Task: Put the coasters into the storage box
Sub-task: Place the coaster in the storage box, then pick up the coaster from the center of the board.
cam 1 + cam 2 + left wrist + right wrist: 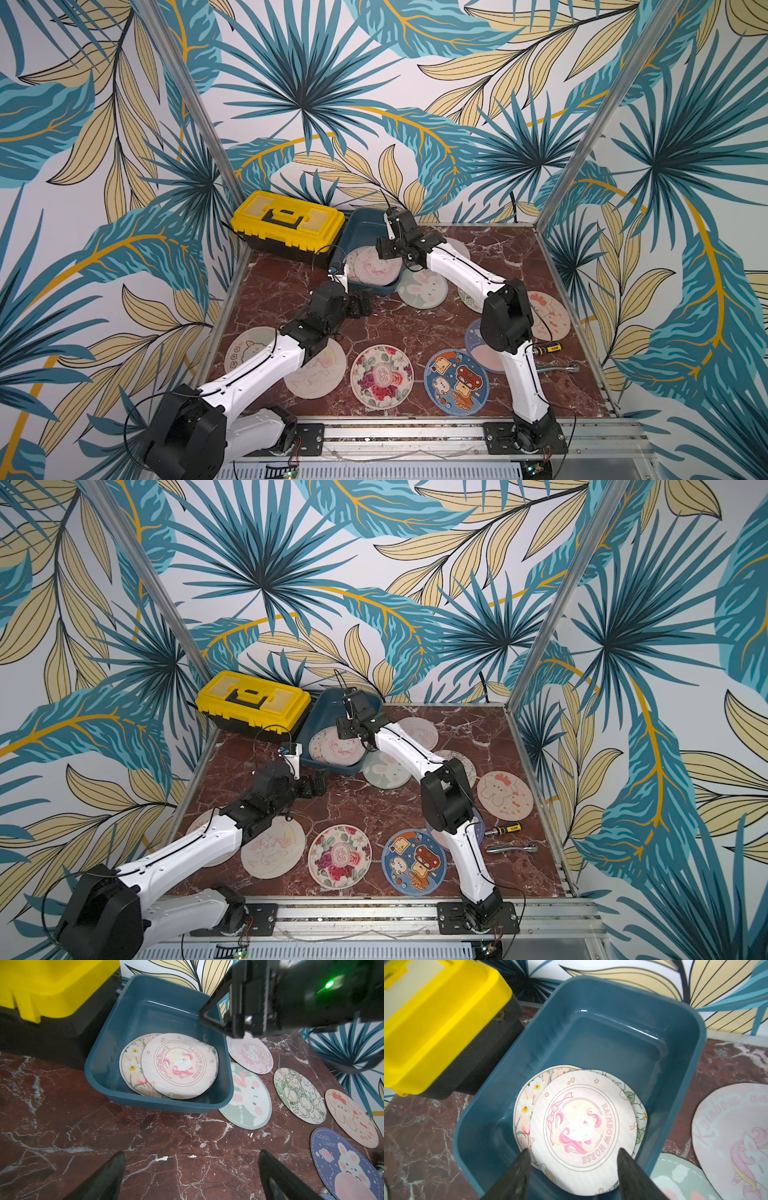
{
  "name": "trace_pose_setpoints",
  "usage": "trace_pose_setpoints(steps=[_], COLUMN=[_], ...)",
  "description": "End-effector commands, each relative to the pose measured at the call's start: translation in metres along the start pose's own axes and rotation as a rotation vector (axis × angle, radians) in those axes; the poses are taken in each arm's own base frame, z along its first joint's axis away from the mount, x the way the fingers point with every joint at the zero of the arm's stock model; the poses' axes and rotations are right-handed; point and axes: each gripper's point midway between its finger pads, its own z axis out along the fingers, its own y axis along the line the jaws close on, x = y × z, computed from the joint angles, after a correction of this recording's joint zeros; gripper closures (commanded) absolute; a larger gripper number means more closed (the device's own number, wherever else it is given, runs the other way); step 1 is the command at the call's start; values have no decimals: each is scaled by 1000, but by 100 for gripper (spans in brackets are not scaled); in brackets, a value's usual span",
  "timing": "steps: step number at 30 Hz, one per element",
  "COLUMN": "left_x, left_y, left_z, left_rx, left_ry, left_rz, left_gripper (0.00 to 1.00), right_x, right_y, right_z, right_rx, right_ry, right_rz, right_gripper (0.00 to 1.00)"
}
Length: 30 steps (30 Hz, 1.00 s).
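Right gripper (574,1152) is hovering over the near end of the dark teal, smooth-walled rectangular plastic storage box (602,1043), jaws apart and gripping nothing. The thin, pale-pink round "Rainbow Horse" coaster (583,1124) is lying flat inside, overlapping floral discs beneath. The placing step looks done.

Left gripper (192,1154), jaws wide apart, is hanging over the red-brown marble tabletop (62,1126).

Next, probably fetching the green bunny coaster (247,1097) just beside the box's near-right corner. It is lying flat and offering little edge to pinch.
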Motion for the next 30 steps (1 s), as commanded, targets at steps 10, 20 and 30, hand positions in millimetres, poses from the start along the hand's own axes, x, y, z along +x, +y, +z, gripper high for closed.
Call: trace_pose_setpoints(steps=[10, 20, 30], left_x=[12, 24, 44], left_y=[-21, -77, -152], left_z=[13, 37, 69], left_rx=[118, 226, 394], left_ry=[82, 153, 247], left_rz=[29, 133, 245], left_gripper=[0, 0, 0], right_x=[35, 48, 84], right_y=[-26, -64, -126], right_z=[-21, -51, -70], right_rx=[44, 34, 126], right_ry=[98, 85, 116], right_rz=[81, 202, 309], right_gripper=[33, 33, 33])
